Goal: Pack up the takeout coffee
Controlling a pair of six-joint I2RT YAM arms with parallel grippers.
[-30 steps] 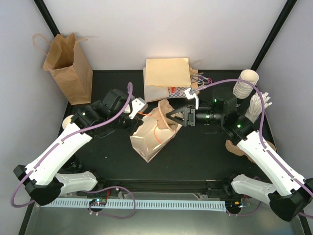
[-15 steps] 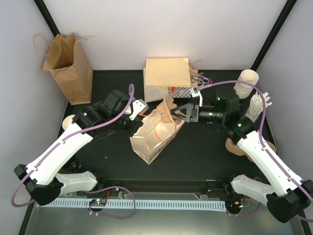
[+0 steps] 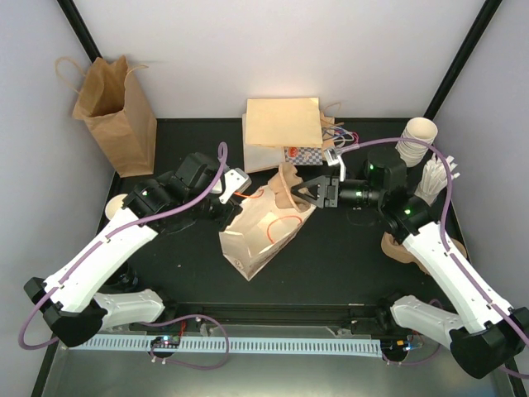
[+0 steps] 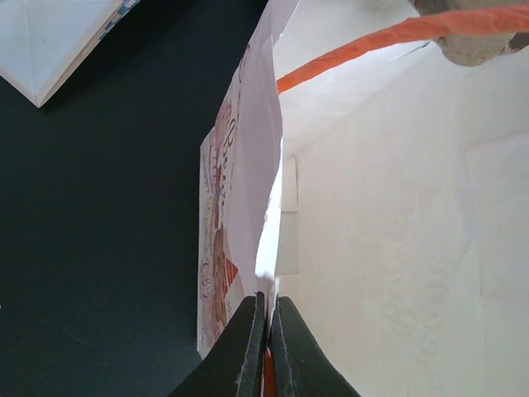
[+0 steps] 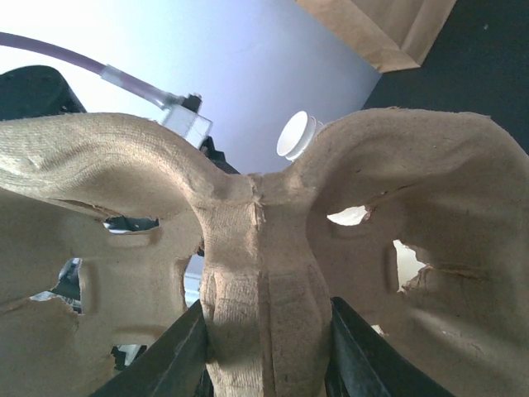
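On the black tabletop (image 3: 347, 256), in the middle ground, a white paper bag (image 3: 264, 227) with orange handles stands upright, mouth open upward. The left fingers (image 4: 244, 347) are pressed together on the bag's rim, pinching one paper wall. The right fingers (image 5: 178, 364) are clamped on the centre rib of a pulp cup carrier (image 5: 256, 248), which is held at the bag's mouth; whether it is inside cannot be told. More pulp carriers (image 3: 401, 248) lie at the right edge beside the right arm. Farther back are stacked cups (image 3: 413, 141) at right, flat paper bags (image 3: 281, 124) at centre and an upright brown bag (image 3: 116, 112) at far left. The takeout coffee cannot be made out in any view, so its position cannot be told.
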